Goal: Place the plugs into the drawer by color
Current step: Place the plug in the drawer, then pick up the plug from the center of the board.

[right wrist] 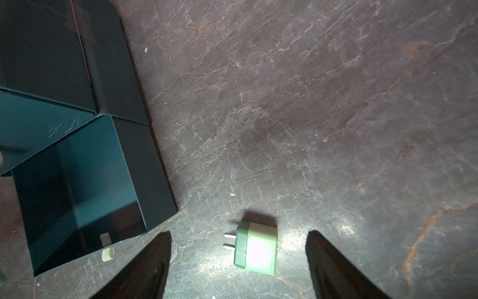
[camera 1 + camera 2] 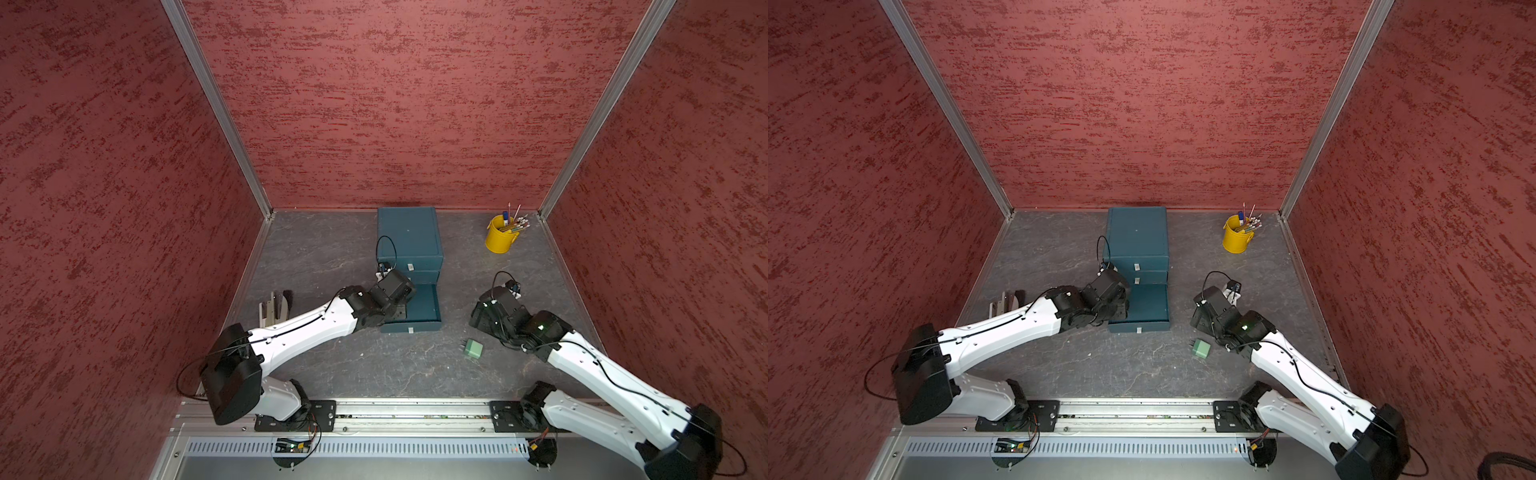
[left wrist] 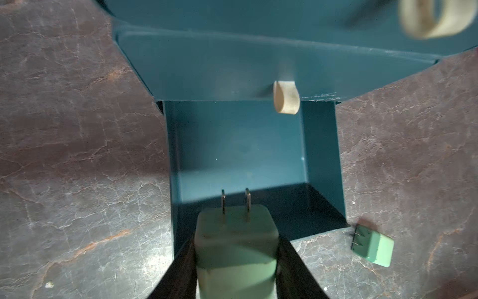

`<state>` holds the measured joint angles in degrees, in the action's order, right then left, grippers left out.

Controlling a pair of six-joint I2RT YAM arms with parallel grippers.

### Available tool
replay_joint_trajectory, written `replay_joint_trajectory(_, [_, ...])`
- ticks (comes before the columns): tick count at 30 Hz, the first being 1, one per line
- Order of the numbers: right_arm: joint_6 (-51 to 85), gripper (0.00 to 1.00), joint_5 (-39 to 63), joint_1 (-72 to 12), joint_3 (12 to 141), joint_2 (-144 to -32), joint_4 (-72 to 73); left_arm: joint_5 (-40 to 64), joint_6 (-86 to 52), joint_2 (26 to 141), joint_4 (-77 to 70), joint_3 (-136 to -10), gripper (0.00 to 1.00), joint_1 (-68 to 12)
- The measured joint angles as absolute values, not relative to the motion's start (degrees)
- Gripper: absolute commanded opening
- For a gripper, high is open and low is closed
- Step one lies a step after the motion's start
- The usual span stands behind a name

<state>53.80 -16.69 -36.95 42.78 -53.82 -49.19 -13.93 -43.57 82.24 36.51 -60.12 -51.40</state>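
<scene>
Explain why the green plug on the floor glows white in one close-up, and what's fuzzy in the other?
Right wrist view: glare washes out the loose plug on its lit face. Left wrist view: the closest pull tab is out of focus.

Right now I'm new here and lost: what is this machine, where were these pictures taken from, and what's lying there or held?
Two white robot arms, each ending in a two-fingered hand. Two pictures look down from two overhead cameras; two come from cameras on the wrists. The left hand grips a green plug over the open bottom drawer of a teal chest. The right hand hangs open above a second green plug lying on the table. A yellow bucket stands at the back.
</scene>
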Motion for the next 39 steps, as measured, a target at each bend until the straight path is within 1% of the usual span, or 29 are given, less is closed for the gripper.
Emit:
replay_joint_trajectory(8, [53.8, 0.85, -16.6, -36.5, 42.7, -53.1, -49.3, -14.0, -42.5, 84.2, 34.3, -60.1, 0.0, -50.9])
replay_joint_trajectory(9, [53.8, 0.85, -16.5, -36.5, 42.7, -53.1, -49.3, -14.0, -42.5, 84.3, 33.9, -60.1, 0.06, -50.8])
replay_joint_trajectory(11, [53.8, 0.85, -16.4, -36.5, 42.7, -53.0, -49.4, -14.0, -42.3, 84.3, 32.9, -60.1, 0.3, -50.7])
replay_joint_trajectory(12, [53.8, 0.85, -16.4, -36.5, 42.7, -52.9, -49.5, -14.0, -42.2, 84.3, 32.5, -60.1, 0.38, -50.7])
replay_joint_trajectory(15, [53.8, 0.85, -16.4, -36.4, 42.7, -52.7, -49.8, -14.0, -42.1, 84.3, 31.4, -60.1, 0.58, -50.7])
replay_joint_trajectory(17, [53.8, 0.86, -16.4, -36.4, 42.7, -52.2, -50.0, -14.1, -42.1, 84.3, 30.8, -60.1, 0.66, -50.7])
replay_joint_trajectory(23, [53.8, 0.87, -16.1, -36.4, 42.6, -50.8, -50.2, -14.5, -41.6, 84.3, 30.4, -60.1, 0.73, -50.8])
replay_joint_trajectory(28, [53.8, 0.88, -15.7, -36.4, 41.0, -50.6, -50.5, -15.0, -41.6, 82.7, 31.5, -60.1, 0.74, -50.9])
replay_joint_trajectory(34, [53.7, 0.91, -15.2, -36.4, 40.8, -50.6, -50.7, -16.6, -39.8, 75.9, 34.8, -62.0, 0.73, -50.9])
replay_joint_trajectory(39, [53.3, 0.92, -14.9, -36.4, 40.8, -50.6, -50.8, -18.6, -34.3, 69.7, 36.9, -68.9, 0.75, -50.2])
